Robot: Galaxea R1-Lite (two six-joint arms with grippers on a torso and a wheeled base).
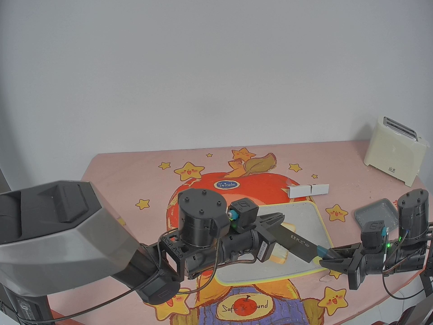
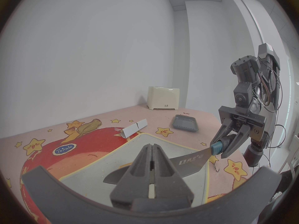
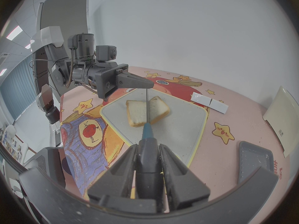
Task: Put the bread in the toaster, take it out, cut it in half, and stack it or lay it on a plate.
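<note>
While the right gripper (image 3: pixel 148 147) clamps the knife (image 1: pixel 295 242) by its handle, blade across the bread slice (image 3: pixel 137 113) just ahead, I'd press straight down. Above it hovers the left gripper (image 3: pixel 149 84), pinched closed. Cutting board (image 3: pixel 183 125) beneath, pink starry table (image 1: pixel 131 177); grey plate (image 1: pixel 376 212) beside the right gripper, toaster (image 1: pixel 396 150) beyond, white wall (image 1: pixel 203 68).

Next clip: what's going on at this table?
The right pincer grips a knife by its handle, blade set across the middle of a bread slice on the cutting board. The left pincer, shut, hangs just above the bread. The grey plate and toaster stand off to the robot's right.
</note>
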